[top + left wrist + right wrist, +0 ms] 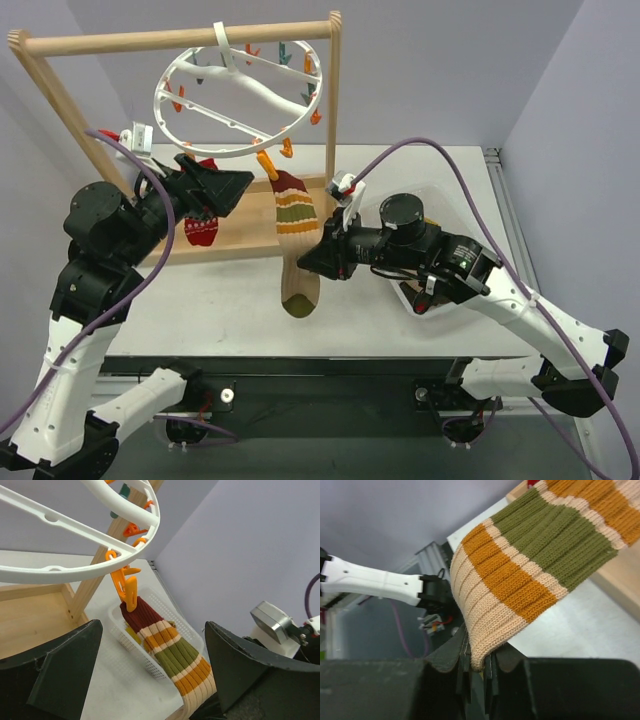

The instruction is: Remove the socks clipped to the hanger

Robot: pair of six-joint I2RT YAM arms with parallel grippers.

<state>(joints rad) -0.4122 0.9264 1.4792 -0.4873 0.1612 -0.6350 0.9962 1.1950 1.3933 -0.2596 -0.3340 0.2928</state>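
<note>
The white ring hanger hangs by its hook from the wooden rack's top bar. A striped sock in maroon, orange, olive and cream hangs from an orange clip on the ring's near rim. My right gripper is shut on this sock's cream lower part, and the toe droops below it. A red patterned sock hangs further left, partly hidden by my left gripper. That gripper is open and holds nothing. In its wrist view the striped sock and its clip lie ahead, between the fingers.
The wooden rack has slanted side posts and a flat wooden base on the white table. A white mesh basket stands right of the rack, mostly hidden under my right arm in the top view. Orange and teal clips hang round the ring.
</note>
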